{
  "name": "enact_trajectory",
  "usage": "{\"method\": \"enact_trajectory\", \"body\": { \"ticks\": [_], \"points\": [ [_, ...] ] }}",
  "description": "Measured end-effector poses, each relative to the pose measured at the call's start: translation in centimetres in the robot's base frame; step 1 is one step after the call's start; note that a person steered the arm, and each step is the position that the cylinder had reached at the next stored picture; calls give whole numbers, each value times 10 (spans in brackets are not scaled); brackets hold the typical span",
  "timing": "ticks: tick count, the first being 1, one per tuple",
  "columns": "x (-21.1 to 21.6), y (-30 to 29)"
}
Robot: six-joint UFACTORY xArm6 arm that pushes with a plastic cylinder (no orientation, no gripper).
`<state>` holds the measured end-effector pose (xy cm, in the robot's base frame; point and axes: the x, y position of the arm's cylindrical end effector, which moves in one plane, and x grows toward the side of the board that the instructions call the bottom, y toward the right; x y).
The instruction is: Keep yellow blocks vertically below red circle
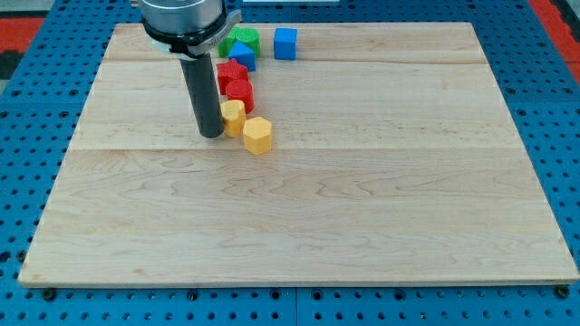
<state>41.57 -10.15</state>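
My tip (211, 134) rests on the wooden board (362, 199), touching or almost touching the left side of a small yellow block (234, 117). A second yellow block, hexagonal (257, 135), lies just to its lower right. Directly above the first yellow block sits a round red block (240, 92), with a red star-like block (231, 72) above that. The rod (201, 91) rises from the tip to the arm's head at the view's top.
Near the board's top edge are a blue block (243, 57), a green block (243, 39), partly behind the arm a second green piece (224, 45), and a blue cube (285, 43). A blue pegboard (27, 109) surrounds the board.
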Motion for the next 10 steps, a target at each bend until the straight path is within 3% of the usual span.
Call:
{"method": "enact_trajectory", "body": {
  "ticks": [1, 4, 5, 7, 9, 10],
  "points": [
    [0, -2],
    [112, 12],
    [103, 66],
    [30, 98],
    [19, 51],
    [37, 56]
  ]
}}
